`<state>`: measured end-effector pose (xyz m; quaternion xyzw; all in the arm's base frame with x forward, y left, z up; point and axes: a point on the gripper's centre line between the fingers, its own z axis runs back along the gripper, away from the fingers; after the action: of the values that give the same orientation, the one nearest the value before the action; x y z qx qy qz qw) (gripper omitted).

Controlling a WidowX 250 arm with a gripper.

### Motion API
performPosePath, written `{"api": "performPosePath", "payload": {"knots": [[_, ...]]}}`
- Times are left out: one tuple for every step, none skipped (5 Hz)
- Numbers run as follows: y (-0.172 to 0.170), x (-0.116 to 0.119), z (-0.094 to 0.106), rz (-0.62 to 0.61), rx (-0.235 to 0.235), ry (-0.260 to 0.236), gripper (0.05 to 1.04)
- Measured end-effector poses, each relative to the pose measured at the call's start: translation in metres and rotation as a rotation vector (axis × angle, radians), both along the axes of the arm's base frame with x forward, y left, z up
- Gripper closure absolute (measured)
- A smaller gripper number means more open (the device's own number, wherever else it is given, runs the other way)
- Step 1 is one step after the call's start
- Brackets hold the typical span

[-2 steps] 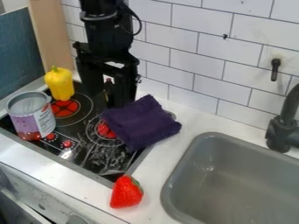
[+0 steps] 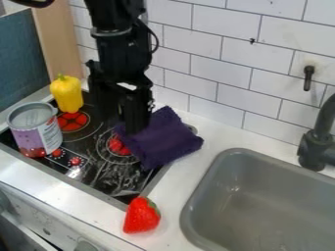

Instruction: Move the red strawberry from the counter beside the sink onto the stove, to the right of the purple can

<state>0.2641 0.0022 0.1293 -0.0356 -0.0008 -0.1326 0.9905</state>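
The black gripper (image 2: 122, 122) hangs down over the back right of the stove, its fingers apart. One finger stands at the left edge of a dark purple cloth (image 2: 163, 139); whether they touch, I cannot tell. The folded cloth lies partly on the stove's right edge and partly on the white counter. To the left of the gripper, a yellow bell pepper (image 2: 66, 93) stands upright at the stove's back left. An open metal can (image 2: 36, 132) with a purple-and-white label stands on the left side. A red strawberry (image 2: 141, 215) lies on the counter near the stove's front right corner.
The black stovetop (image 2: 108, 171) has red burner marks. A grey sink (image 2: 262, 206) takes up the lower right, with a black faucet (image 2: 317, 147) behind it. A white tiled wall (image 2: 222, 73) runs along the back, and a wooden board (image 2: 62, 44) stands at the back left.
The gripper has moved lower and slightly toward the camera, closer to the cloth's left edge. Cloth, pepper, can and strawberry have kept their places.
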Motion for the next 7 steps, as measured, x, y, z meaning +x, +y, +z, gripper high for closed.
{"api": "performPosePath", "payload": {"knots": [[-0.002, -0.010, -0.007, -0.037, -0.008, 0.008, 0.083], [-0.017, -0.020, -0.015, -0.084, -0.010, 0.045, 0.083], [-0.024, -0.027, -0.020, -0.092, -0.004, 0.077, 0.083], [-0.038, -0.031, -0.030, -0.137, -0.003, 0.095, 0.083], [-0.045, -0.035, -0.040, -0.146, -0.017, 0.138, 0.083], [-0.047, -0.039, -0.049, -0.149, -0.002, 0.162, 0.083], [-0.045, -0.043, -0.055, -0.133, 0.009, 0.166, 0.083]]}}
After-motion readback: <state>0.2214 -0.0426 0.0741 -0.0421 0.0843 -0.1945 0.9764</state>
